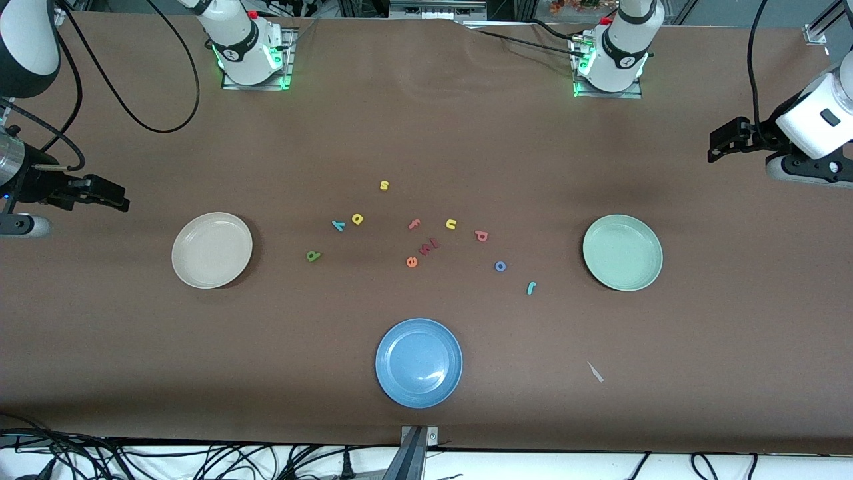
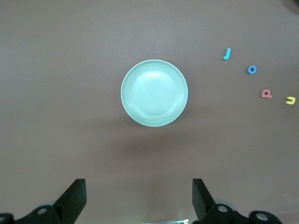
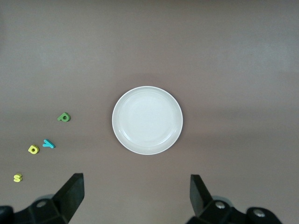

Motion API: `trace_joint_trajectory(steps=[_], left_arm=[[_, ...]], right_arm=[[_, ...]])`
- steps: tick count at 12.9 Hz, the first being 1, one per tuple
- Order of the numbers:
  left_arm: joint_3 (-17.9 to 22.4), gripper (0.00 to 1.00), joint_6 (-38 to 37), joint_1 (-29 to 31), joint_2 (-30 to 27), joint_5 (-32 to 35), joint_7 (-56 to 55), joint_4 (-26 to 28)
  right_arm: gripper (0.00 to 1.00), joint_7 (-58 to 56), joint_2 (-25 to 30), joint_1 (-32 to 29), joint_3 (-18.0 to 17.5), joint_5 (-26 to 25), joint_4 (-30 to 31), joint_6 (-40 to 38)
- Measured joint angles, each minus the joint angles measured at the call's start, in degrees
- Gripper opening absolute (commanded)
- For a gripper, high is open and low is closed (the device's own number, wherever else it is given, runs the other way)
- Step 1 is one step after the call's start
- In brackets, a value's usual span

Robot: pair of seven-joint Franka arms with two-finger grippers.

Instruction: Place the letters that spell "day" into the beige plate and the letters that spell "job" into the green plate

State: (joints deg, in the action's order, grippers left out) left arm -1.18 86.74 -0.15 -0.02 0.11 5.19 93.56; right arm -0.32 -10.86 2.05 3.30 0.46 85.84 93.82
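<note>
Right gripper (image 1: 123,200), jaws spread wide and empty, hangs over the table edge at the right arm's end, up from the beige plate (image 1: 183,267); in the right wrist view its fingers (image 3: 72,193) frame bare cloth short of that plate (image 3: 122,135). The plate holds nothing.

Landmark: the blue plate (image 1: 386,373), nearest the front camera. All letters lie farther from the camera than it, between the beige and green plates. Toward the right arm's end: green letter (image 1: 313,255), teal "y" (image 1: 338,225) and yellow letter (image 1: 357,219) just beside each other, and yellow "s" (image 1: 384,185) farthest off. In line with the blue plate: pink "f" (image 1: 414,224), orange "e" (image 1: 411,261), a dark red piece (image 1: 428,247), yellow "u" (image 1: 451,224). Toward the left arm's end: pinkish-red letter (image 1: 481,235), blue "o" (image 1: 500,266), teal "j" (image 1: 531,287).

The green plate (image 1: 593,273) is also empty. Left gripper (image 1: 712,155), jaws likewise released, hangs over the table at the left arm's end, up from the green plate (image 2: 128,107); its fingers (image 2: 74,196) grasp nothing.
</note>
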Motion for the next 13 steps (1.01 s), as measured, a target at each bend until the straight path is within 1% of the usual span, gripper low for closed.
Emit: trace_joint_trajectory(steps=[13], left_arm=[[-0.84, 1.0, -0.08, -0.27, 0.62, 0.0, -0.02, 0.68]], right_arm=[[1.0, 0.0, 0.0, -0.02, 0.0, 0.0, 0.0, 0.0]])
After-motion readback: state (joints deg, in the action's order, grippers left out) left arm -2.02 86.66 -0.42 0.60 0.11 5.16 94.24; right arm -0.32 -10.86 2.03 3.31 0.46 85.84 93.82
